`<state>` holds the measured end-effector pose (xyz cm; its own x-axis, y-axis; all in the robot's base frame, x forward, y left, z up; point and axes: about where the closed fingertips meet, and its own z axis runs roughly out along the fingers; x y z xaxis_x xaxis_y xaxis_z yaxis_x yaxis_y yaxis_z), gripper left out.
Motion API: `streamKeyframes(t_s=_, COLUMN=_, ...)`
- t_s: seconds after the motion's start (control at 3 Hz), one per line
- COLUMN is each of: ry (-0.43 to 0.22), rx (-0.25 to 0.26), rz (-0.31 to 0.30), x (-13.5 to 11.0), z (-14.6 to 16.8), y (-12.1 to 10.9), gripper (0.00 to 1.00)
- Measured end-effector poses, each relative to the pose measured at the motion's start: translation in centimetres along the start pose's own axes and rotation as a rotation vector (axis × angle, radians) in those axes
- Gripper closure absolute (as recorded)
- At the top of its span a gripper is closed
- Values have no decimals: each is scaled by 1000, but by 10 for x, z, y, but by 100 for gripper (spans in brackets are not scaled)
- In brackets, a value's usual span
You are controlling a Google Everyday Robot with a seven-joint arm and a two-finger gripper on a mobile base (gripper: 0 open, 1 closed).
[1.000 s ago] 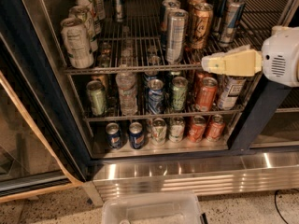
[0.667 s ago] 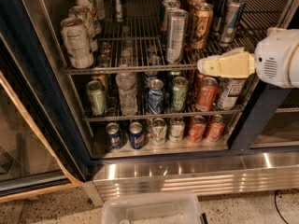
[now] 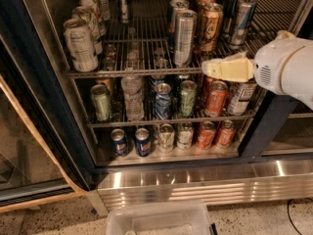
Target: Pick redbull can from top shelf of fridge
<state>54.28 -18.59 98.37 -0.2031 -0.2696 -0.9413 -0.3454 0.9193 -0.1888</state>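
The redbull can [image 3: 242, 19], slim and blue-and-silver with a silver lid, stands upright at the right of the top shelf [image 3: 139, 73] in the fridge [image 3: 41, 89]. A gold-brown can [image 3: 210, 27] is beside it on the left, and a wider all-silver tall can [image 3: 184, 38] stands nearer the front rail. My gripper [image 3: 207, 68], cream-coloured on a white wrist [image 3: 286, 68], points left at the level of the shelf's front rail. It sits below and in front of the redbull can, just right of the silver can's base, and holds nothing.
Pale tall cans [image 3: 80, 44] line the top shelf's left side. Two lower racks carry green, blue, orange and red cans plus a water bottle [image 3: 132, 96]. A ribbed steel base panel [image 3: 195, 186] runs below. A clear plastic bin [image 3: 159, 219] sits on the floor in front.
My gripper and wrist have shifted slightly left along the top shelf's front rail. The cans have not moved.
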Motion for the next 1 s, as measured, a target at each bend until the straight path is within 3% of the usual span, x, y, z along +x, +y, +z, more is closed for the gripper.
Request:
streamKeyframes(t_s=0.33, ry=-81, rx=9, rz=43, x=-12, z=18, y=1, gripper=0)
streamKeyframes(t_s=1.0, ry=-103, rx=20, rz=54, x=-16, z=25, y=3, gripper=4)
